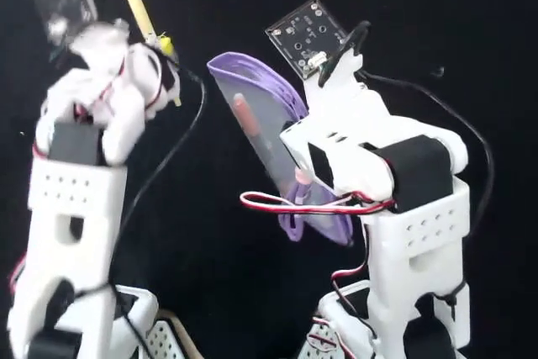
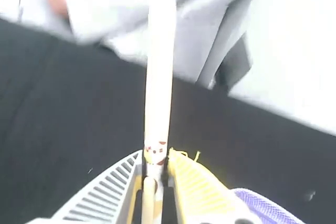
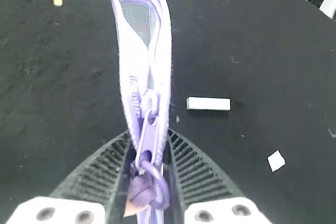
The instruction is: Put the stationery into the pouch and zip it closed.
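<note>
Two grips on!
Left gripper [image 2: 155, 170] clamps pencil [image 2: 159, 77] near pouch [image 3: 142, 51]; right gripper [image 3: 149, 148] pinches pouch's end.

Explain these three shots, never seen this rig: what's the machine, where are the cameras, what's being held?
Two small white robot arms, the left arm and the right arm, stand side by side on a black table. The high view comes from a fixed camera looking down on both. The other two come from cameras on each arm's wrist, looking along its gripper. The left gripper is shut on a pale pencil. The right gripper is shut on a purple pouch, pinching its zipper end. Through the pouch's clear side, the high view shows a pink pen-like item inside. On the table lie a white block and a small white scrap.
</note>
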### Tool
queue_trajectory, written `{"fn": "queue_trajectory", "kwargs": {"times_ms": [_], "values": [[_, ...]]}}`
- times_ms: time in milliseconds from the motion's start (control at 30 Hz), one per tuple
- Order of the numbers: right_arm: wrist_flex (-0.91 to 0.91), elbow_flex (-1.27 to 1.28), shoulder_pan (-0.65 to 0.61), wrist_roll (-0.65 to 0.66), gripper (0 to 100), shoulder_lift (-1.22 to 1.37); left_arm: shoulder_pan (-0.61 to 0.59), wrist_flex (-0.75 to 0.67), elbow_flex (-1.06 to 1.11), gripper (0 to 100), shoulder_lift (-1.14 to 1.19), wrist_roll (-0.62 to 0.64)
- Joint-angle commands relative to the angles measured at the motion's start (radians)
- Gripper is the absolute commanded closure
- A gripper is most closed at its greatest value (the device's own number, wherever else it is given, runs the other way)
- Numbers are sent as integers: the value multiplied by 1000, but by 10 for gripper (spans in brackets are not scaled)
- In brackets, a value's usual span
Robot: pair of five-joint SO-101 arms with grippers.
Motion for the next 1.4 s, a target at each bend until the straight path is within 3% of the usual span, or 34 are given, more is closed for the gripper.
{"fn": "queue_trajectory", "kwargs": {"times_ms": [0, 300, 500, 900, 1367], "values": [[26, 1, -14, -11, 986, -36, -1, -233, 211, 972, -181, 38], [25, 64, -147, 0, 986, -36, -2, -163, 240, 972, -456, 94], [25, 90, -149, 34, 986, -39, -1, -106, 246, 972, -566, 175], [11, 153, -149, 63, 986, -166, 4, -262, 366, 972, -476, 233], [-6, 174, -149, 60, 986, -165, 133, -255, 409, 972, -476, 229]]}}
